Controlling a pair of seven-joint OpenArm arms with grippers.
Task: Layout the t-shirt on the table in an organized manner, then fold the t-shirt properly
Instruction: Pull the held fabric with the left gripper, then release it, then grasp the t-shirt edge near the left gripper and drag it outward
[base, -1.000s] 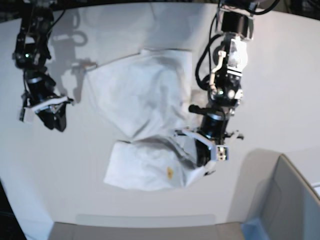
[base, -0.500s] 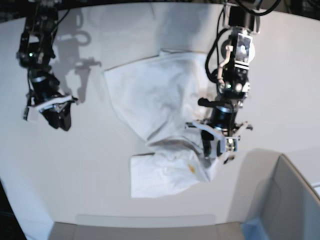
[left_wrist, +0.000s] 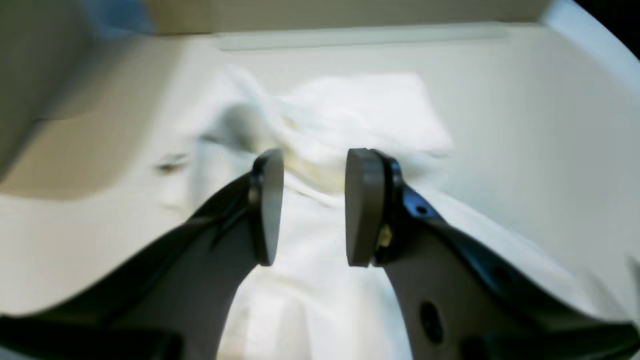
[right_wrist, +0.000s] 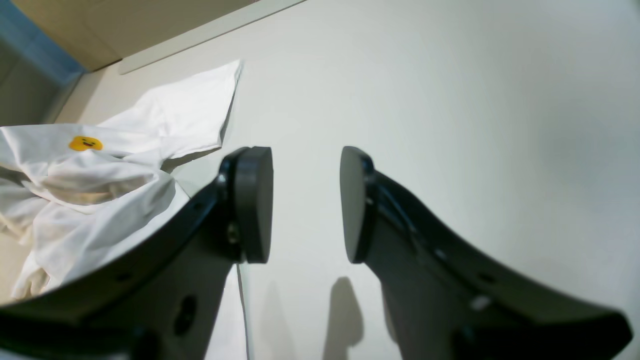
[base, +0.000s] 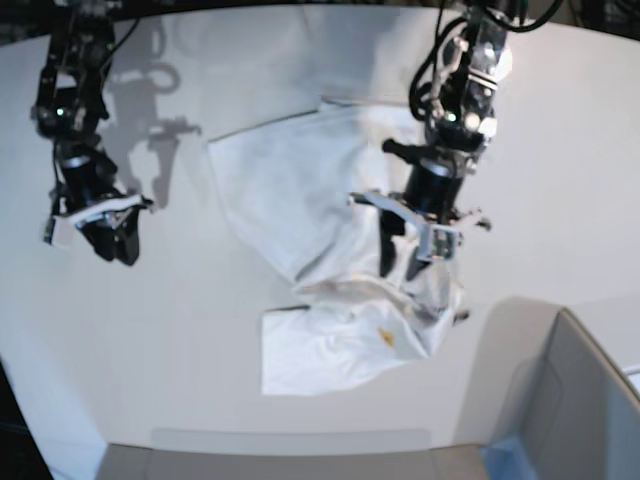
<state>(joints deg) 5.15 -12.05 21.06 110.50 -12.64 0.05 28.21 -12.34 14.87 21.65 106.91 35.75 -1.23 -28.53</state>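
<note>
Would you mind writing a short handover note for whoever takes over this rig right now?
Left gripper: open, empty, above the crumpled near part of the t-shirt.
Right gripper: open, empty, over bare table, away from the shirt.
T-shirt: mid-table, bunched and twisted, a small yellow print showing.
Done: nothing neat; the shirt is not flat.
Left: spread it flat, then fold it.
</note>
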